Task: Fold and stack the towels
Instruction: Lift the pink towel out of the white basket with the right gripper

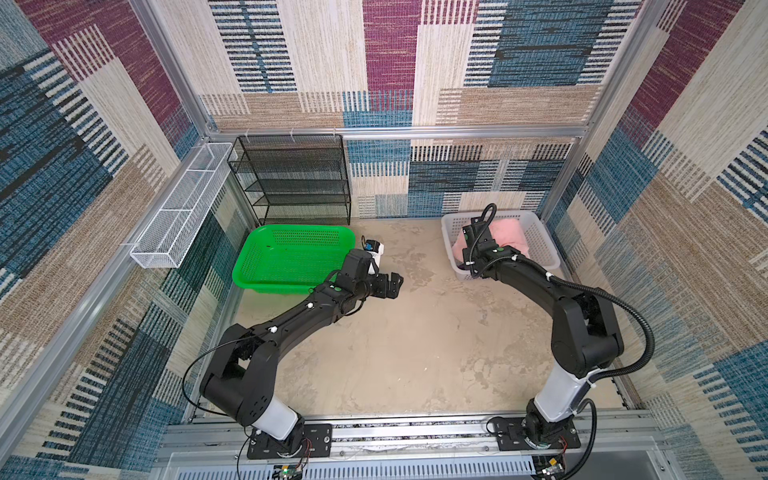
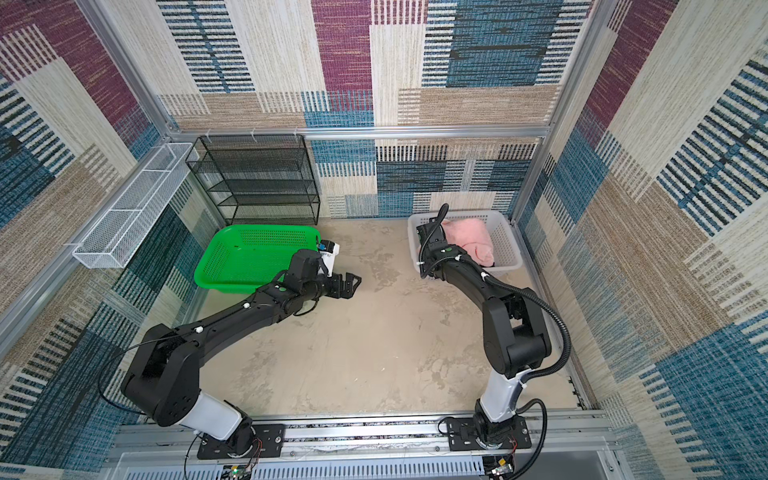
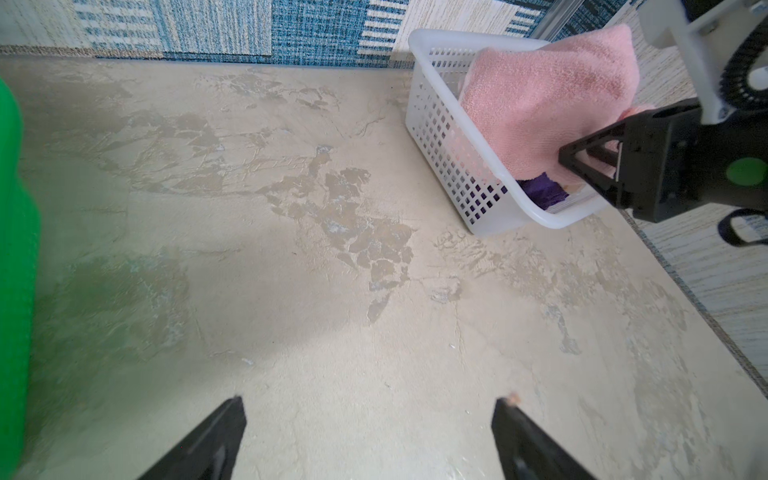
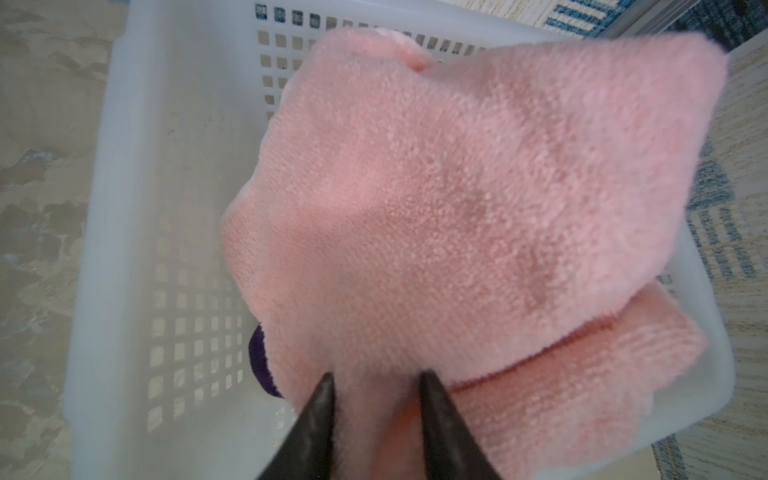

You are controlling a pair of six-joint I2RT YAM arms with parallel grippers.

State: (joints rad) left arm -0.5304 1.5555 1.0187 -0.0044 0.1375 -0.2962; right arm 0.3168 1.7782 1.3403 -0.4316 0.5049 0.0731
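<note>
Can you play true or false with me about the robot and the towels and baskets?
1. The pink towel is in the white basket. True.
2. The green basket is full of towels. False: nothing is in it.
3. The right tool is pinching the pink towel. True.
4. The left tool holds the purple towel. False: the left tool is open over the bare table with nothing in it. The purple towel peeks out under the pink one in the white basket.
</note>
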